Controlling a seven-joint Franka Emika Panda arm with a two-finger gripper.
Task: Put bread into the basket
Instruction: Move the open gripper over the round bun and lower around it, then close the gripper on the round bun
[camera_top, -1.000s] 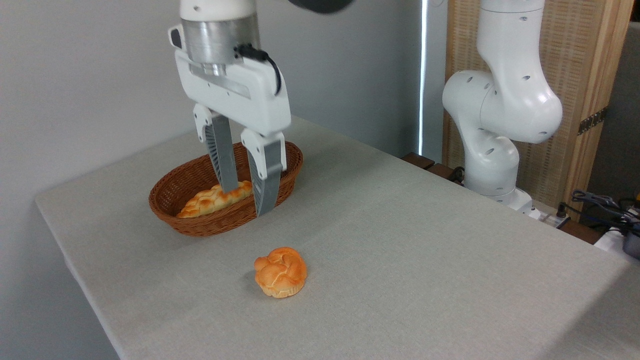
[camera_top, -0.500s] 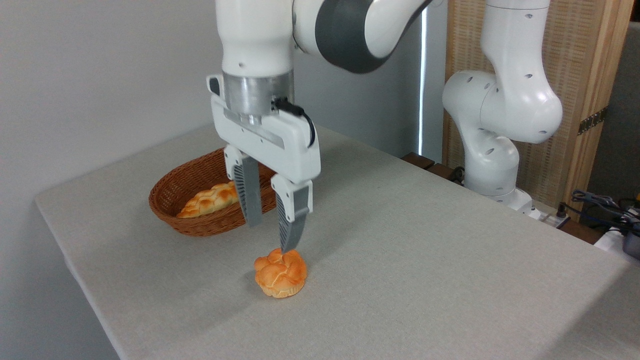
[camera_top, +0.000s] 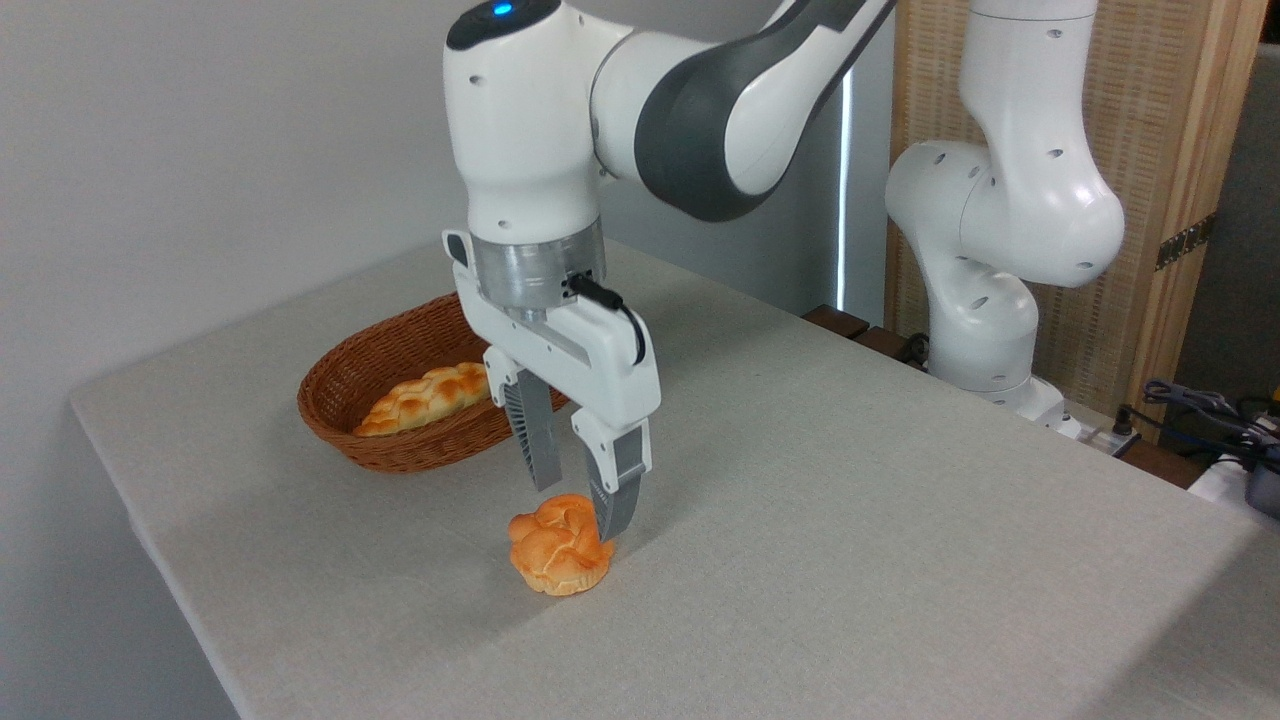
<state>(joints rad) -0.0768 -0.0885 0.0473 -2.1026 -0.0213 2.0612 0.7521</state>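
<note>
Two spread fingers of the tool (camera_top: 578, 510) hover above the bun (camera_top: 559, 543), unclenched and not yet gripping, so they must go lower before closing can catch its sides; it sits on the desk (camera_top: 850, 520), apart from the basket (camera_top: 400, 440); a loaf (camera_top: 425, 397) lies inside.

Bare table (camera_top: 800, 520) between bread (camera_top: 556, 545) and basket (camera_top: 400, 445).

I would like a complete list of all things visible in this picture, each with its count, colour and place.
bun: one, orange-golden, on the table in front of the basket
braided loaf: one, pale golden, inside the basket
basket: one, brown wicker, rear left of the table
table: one, grey cloth-covered
slatted screen: one, light wood, behind right
cables: several, dark, far right
arm: one, white and grey
end effector: one, open, just above the bun
</note>
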